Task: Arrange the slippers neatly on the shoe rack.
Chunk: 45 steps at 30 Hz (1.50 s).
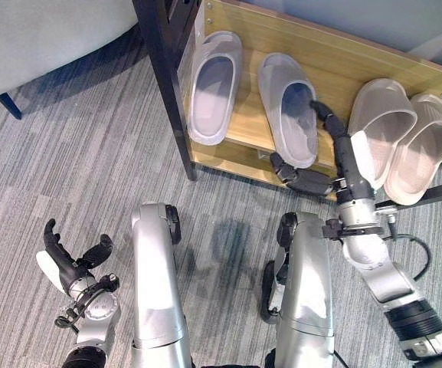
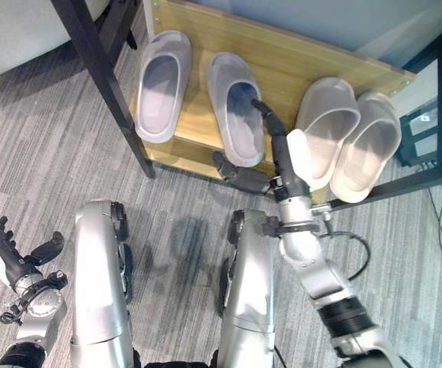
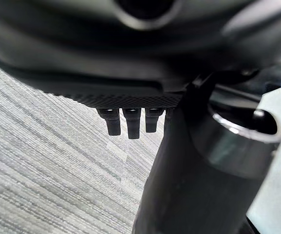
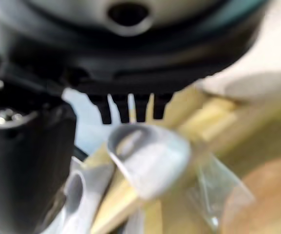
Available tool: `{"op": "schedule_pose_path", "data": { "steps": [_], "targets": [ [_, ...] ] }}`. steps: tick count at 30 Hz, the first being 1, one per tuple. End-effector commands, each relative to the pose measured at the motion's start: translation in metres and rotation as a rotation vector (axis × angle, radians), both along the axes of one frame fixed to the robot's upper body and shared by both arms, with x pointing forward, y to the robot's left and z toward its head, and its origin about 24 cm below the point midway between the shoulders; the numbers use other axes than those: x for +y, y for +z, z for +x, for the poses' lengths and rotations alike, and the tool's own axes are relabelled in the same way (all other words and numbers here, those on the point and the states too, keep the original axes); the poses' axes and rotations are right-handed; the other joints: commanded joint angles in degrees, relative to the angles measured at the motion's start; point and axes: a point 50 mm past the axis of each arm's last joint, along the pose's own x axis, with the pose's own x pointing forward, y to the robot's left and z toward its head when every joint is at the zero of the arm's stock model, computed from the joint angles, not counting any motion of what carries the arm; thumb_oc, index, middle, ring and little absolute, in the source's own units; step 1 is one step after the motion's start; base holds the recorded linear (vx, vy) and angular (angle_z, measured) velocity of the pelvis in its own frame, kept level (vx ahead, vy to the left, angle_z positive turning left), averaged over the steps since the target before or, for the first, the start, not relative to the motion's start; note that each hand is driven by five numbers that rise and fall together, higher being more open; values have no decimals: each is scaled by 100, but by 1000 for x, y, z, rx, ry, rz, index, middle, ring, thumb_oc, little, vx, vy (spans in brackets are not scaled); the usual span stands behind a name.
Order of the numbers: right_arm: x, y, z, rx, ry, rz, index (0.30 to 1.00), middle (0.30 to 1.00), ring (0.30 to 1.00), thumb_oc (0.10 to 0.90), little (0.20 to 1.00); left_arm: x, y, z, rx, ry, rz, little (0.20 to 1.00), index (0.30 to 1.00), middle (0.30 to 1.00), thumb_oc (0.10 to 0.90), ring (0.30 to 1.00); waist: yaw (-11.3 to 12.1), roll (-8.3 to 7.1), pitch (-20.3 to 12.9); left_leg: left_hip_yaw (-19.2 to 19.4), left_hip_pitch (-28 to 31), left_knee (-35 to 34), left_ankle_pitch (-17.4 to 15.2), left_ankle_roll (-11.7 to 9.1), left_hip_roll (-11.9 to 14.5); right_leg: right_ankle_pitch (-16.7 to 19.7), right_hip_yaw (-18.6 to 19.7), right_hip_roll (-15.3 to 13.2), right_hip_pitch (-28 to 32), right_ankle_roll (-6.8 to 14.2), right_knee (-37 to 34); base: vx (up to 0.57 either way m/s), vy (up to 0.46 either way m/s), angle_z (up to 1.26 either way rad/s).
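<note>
Two grey slippers (image 1: 213, 84) (image 1: 286, 107) lie side by side, toes away from me, on the left part of the wooden shoe rack shelf (image 1: 305, 46). Two beige slippers (image 1: 385, 115) (image 1: 427, 149) lie on its right part, one partly over the other. My right hand (image 1: 351, 165) reaches onto the shelf between the two pairs. It is open, its straight fingers (image 1: 324, 115) touching the right edge of the nearer grey slipper, and its thumb (image 1: 297, 180) sticks out along the shelf's front edge. My left hand (image 1: 71, 264) hangs open low on the left above the carpet, holding nothing.
The rack's black frame post (image 1: 167, 84) stands at the shelf's left end. Another black bar (image 1: 435, 192) runs past the beige slippers on the right. A grey seat (image 1: 37, 38) on a dark leg stands at the far left. Grey striped carpet (image 1: 90, 153) covers the floor.
</note>
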Motion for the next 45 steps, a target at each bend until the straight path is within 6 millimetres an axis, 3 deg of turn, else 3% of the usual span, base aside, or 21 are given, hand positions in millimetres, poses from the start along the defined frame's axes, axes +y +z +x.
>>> {"op": "schedule_pose_path", "data": {
  "steps": [1,16,27,37,40,45],
  "targets": [
    [4,61,-4,-290,16,87,900,900,900,800,900,6,13,2,-87,50,43,900,900,900,800,900,251,106,-216,-60,364,317,-570,443,-100,565,-38,27,-294,-717,-350,0,0,0],
    [35,54,0,-221,183,171,900,900,900,800,900,6,16,3,-89,36,65,900,900,900,800,900,300,133,-216,-34,364,241,-459,433,-140,644,-54,32,-294,-722,-403,0,0,0],
    [69,79,7,-277,309,166,900,900,900,800,900,3,17,11,-90,19,61,900,900,900,800,900,375,183,-216,-66,364,250,-438,416,-166,649,-69,37,-294,-709,-392,0,0,0],
    [61,83,-14,-368,322,193,900,900,900,800,900,1,16,9,-73,4,88,900,900,900,800,900,337,155,-216,-59,364,290,-456,425,-184,665,-79,28,-294,-698,-395,0,0,0],
    [55,88,-30,-452,359,218,900,900,900,800,900,-1,18,7,-103,2,94,900,900,900,800,900,310,162,-216,-36,364,268,-446,437,-184,663,-90,28,-294,-688,-405,0,0,0],
    [49,84,-37,-446,387,224,900,900,900,800,900,-3,27,3,-185,13,75,900,900,900,800,900,312,190,-216,-41,364,282,-447,436,-210,659,-85,27,-294,-669,-391,0,0,0]
  ]
}}
